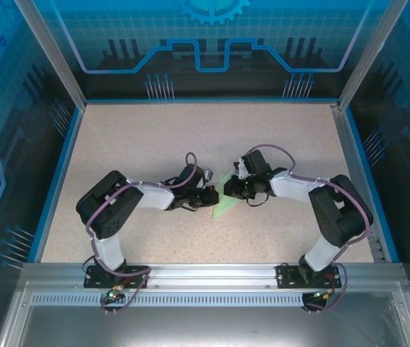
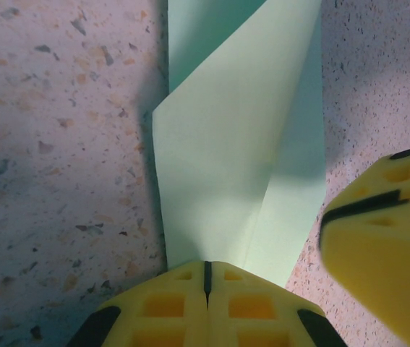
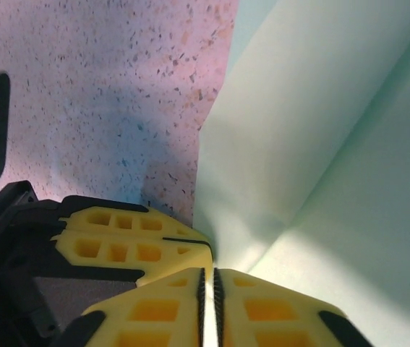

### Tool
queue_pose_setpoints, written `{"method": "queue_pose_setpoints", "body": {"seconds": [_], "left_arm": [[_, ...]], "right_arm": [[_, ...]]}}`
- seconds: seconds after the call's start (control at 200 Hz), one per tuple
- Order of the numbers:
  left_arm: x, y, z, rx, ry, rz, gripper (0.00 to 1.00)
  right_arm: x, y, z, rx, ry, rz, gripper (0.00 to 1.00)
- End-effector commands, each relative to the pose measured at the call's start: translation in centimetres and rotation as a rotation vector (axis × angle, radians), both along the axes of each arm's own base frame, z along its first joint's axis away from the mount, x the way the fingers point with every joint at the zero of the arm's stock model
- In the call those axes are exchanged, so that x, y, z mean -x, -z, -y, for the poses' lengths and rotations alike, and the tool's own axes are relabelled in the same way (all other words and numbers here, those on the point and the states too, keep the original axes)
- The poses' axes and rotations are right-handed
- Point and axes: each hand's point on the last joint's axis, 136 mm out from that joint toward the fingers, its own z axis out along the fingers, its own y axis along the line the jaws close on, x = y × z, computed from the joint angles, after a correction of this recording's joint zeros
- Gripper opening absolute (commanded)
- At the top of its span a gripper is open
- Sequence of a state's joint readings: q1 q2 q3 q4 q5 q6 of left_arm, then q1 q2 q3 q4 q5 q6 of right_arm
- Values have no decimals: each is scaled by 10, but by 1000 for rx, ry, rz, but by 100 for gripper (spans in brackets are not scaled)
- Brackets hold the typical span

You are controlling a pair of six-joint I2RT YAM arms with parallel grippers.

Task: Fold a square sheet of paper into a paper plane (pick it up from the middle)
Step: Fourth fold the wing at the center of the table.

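Two robot arms meet over a square sheet of paper, pale mint green and already partly folded, lying near the middle of the speckled worktop. The left pincer sits at the sheet's left side and the right pincer at its right, their tips almost touching over the same end of the paper.

In the right wrist view, the right pincer's yellow fingers are slightly apart with a thin pale sliver between them, so it appears to be still closing on the sheet's edge. The left pincer is pressed together, with its tips at the sheet's near end beside a raised flap. Whether paper is caught between those fingers cannot be told. A long straight crease runs away from both pincers, and one flap stands tilted rather than flat.

The step in hand looks like setting a lengthwise fold, with the dart shape not yet formed. Doing it well likely calls for one pincer to anchor the paper while the other guides the flap down, so that the edges meet along the crease. The pull should be light and low to the worktop, since the thin sheet could skew, buckle or tear if the two pincers tug against each other.
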State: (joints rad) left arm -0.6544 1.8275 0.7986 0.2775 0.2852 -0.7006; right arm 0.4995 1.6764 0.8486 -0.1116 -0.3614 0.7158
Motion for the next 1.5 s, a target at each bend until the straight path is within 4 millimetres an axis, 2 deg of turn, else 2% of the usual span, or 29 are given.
{"method": "queue_pose_setpoints", "body": {"seconds": [0.0, 0.23, 0.415, 0.495, 0.67, 0.87, 1.115, 1.316, 1.421, 1.436, 1.496], "left_arm": [[12, 26, -14, -87, 0, -77, 0], [14, 29, -16, -96, -4, -89, 0], [15, 31, -16, -104, -3, -99, 0], [15, 32, -16, -107, 1, -101, 0], [15, 33, -16, -109, 4, -106, 0], [16, 35, -15, -111, 12, -114, 0], [21, 38, -18, -128, 20, -135, 0], [25, 40, -21, -143, 33, -145, 0], [27, 40, -21, -147, 41, -150, 0], [27, 41, -21, -149, 43, -152, 0], [28, 41, -21, -150, 45, -152, 0]], "right_arm": [[3, 7, -10, -26, -37, -17, 10], [6, 25, -12, -22, -54, -58, 6], [3, 39, 6, 48, 11, -78, 5], [0, 35, 5, 36, 13, -66, 5], [-5, 8, -15, -59, -38, 0, 6], [-7, 28, -11, -17, -21, -39, 5], [-15, 46, 17, 49, 63, -68, 5], [-33, 33, 23, 19, 96, -30, 5], [-35, 38, 28, 23, 107, -41, 4], [-44, 31, 26, 12, 110, -19, 5], [-49, 31, 28, 15, 118, -10, 5]]}}
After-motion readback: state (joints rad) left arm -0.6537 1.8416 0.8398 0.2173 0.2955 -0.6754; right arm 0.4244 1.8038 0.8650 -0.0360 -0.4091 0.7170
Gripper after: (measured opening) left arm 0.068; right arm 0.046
